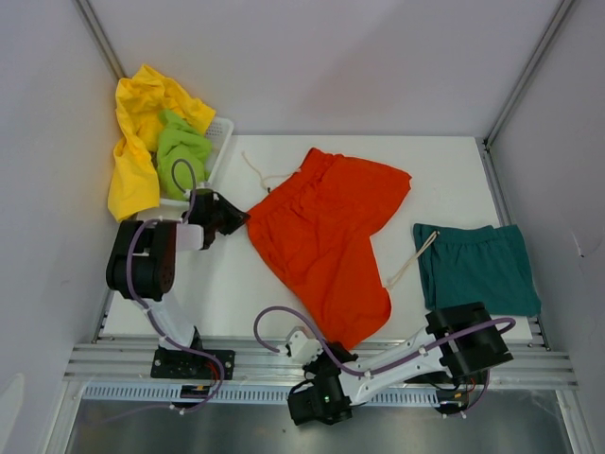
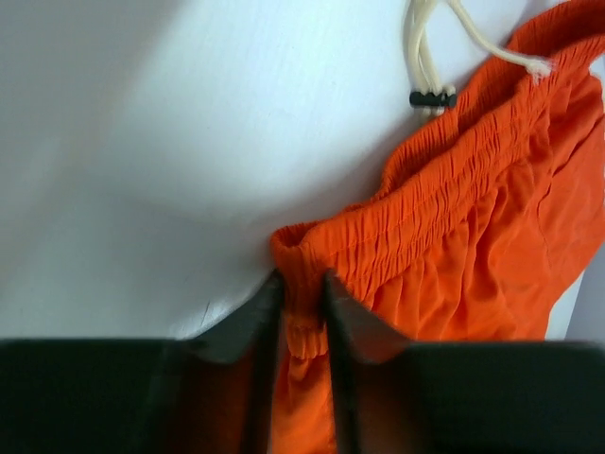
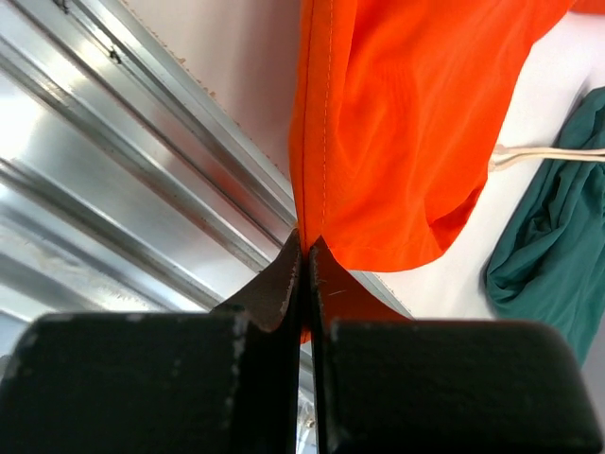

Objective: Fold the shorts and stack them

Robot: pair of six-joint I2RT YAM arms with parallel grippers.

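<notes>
Orange-red shorts [image 1: 326, 232] lie spread out in the middle of the table, waist to the upper left. My left gripper [image 1: 238, 219] sits at the waistband's left corner; in the left wrist view my left gripper [image 2: 302, 279] is closing on the gathered elastic of the orange-red shorts [image 2: 473, 236]. My right gripper [image 3: 304, 241] is shut on the hem of one leg of the orange-red shorts [image 3: 406, 123], by the near edge; in the top view my right gripper [image 1: 338, 352] is there too. Dark teal shorts [image 1: 477, 267] lie flat at the right. Yellow shorts [image 1: 137, 142] and lime green shorts [image 1: 180, 151] hang over the basket.
A white plastic basket [image 1: 222, 132] stands at the back left corner. An aluminium rail [image 1: 397, 367] runs along the near edge, right under the right gripper, and shows as the aluminium rail [image 3: 142, 142]. A pale drawstring [image 2: 425, 47] trails off the waist. Grey walls close in both sides.
</notes>
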